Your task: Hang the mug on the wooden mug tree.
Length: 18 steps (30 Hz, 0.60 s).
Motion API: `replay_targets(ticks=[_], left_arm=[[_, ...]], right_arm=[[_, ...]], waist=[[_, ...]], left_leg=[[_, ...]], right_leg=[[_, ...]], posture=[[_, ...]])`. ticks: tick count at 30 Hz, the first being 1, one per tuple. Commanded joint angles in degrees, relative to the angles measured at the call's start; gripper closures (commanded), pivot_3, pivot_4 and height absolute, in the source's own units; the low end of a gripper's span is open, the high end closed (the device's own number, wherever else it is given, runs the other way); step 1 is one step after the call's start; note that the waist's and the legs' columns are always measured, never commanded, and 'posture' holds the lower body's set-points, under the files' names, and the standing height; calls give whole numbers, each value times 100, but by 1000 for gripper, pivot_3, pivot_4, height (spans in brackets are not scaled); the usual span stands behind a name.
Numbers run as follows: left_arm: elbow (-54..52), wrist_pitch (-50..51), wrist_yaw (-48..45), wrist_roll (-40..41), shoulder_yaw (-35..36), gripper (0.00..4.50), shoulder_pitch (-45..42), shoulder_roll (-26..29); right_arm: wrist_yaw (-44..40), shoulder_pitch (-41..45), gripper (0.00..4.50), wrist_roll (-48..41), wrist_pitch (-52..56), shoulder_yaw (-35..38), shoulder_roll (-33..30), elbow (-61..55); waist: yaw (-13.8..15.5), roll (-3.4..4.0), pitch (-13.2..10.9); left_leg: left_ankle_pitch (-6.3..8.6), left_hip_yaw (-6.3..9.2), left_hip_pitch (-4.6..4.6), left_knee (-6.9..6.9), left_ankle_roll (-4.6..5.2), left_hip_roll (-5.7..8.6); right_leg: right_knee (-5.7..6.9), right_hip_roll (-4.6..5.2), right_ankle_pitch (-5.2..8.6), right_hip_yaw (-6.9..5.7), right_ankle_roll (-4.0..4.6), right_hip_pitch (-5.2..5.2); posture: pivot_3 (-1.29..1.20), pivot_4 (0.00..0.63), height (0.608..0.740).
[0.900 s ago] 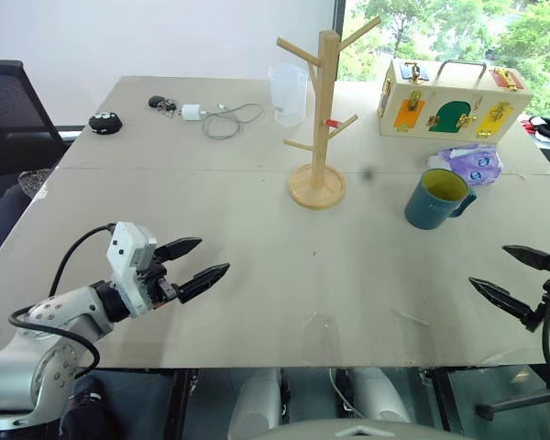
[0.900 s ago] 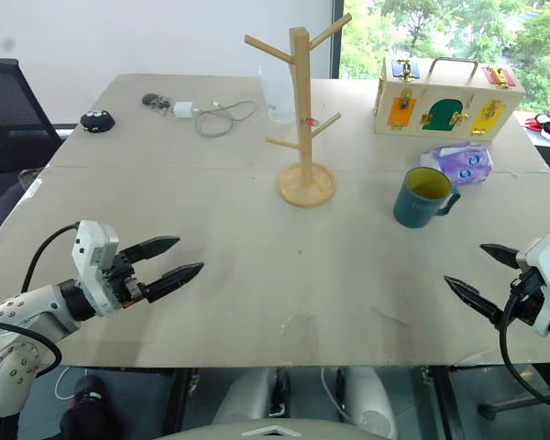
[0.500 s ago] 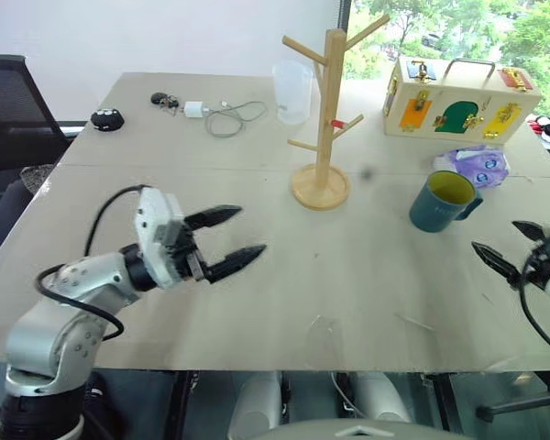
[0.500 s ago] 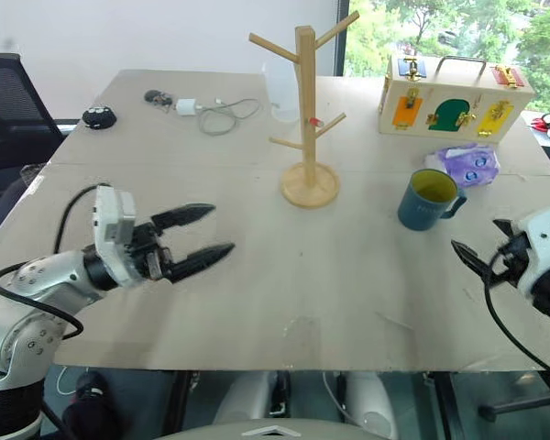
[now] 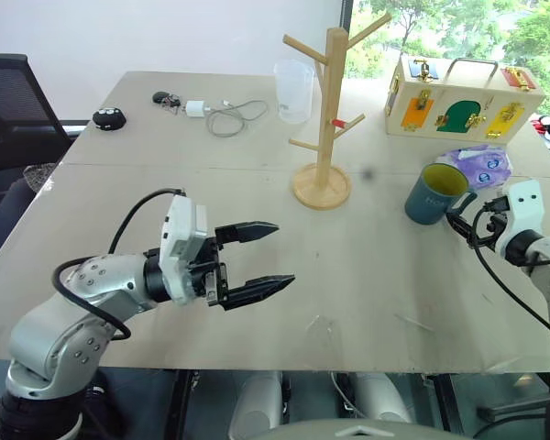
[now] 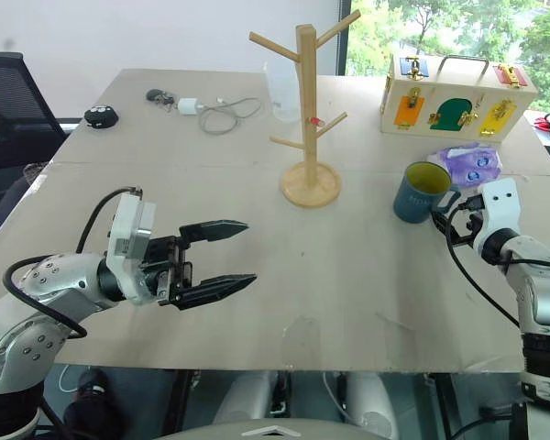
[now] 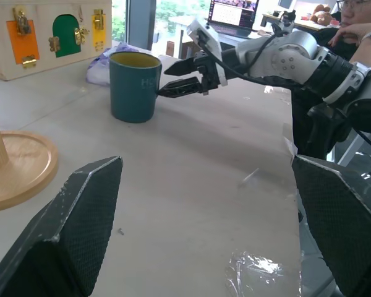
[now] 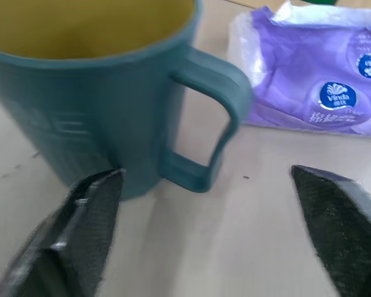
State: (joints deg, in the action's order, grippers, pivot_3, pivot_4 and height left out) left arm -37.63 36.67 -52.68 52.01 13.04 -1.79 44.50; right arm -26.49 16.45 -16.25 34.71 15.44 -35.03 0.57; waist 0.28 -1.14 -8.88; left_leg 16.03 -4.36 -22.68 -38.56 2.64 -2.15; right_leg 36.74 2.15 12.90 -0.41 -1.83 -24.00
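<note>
My open right gripper [image 7: 184, 79] sits just beside the teal mug [image 5: 433, 194], its handle [image 8: 211, 117] facing me between my fingers.

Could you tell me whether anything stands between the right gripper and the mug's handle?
Nothing visible does. The right gripper has its fingers open, pointing at the handle of the mug, with bare table between them. The purple tissue pack lies beyond the handle, off to the side.

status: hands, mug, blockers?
Left hand open, empty, over the table. Right hand open at the mug's handle, no grip yet. Mug upright beside the tissue pack; tree unobstructed.
</note>
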Motion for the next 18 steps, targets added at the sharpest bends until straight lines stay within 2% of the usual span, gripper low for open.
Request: replay_targets(ticks=[1,3,4,6,12,18], left_arm=[[-251,-157,14,63,196,0,143,30],[-245,-218,-2,14,219,0,219,44],[-234,-251,3,-8,228,0,243,42],[-217,-306,9,-43,228,0,275,34],[-202,-403,74,-53,227,0,303,6],[-117,-460,181,-39,246,0,284,-44]], right_arm=[[102,211,2086,80,-186,-9,26,71],[123,281,2843,117,-253,-40,52,163],[141,330,3477,138,-290,-63,66,226],[165,409,4391,186,-362,-108,96,345],[225,567,4462,278,-627,-166,227,637],[67,625,4462,117,-625,-120,268,440]], waist=[[-2,0,0],[-11,1,0],[-16,1,0],[-17,1,0],[-34,1,1],[-74,1,1]], left_leg=[[0,2,0,0,0,-1],[0,2,0,1,0,-2],[0,2,0,1,1,-2],[1,2,0,0,1,-1],[1,1,2,-1,1,-1],[0,1,1,0,-1,-1]], right_leg=[[0,0,0,-2,0,0],[1,-1,0,-2,0,-1],[1,-1,0,-2,0,-1],[2,-1,0,-2,0,-1],[3,-1,-1,1,0,1],[3,-2,-1,2,-1,0]], posture=[[0,150,740],[0,150,740],[0,150,740],[0,150,740],[0,150,740],[0,150,740]])
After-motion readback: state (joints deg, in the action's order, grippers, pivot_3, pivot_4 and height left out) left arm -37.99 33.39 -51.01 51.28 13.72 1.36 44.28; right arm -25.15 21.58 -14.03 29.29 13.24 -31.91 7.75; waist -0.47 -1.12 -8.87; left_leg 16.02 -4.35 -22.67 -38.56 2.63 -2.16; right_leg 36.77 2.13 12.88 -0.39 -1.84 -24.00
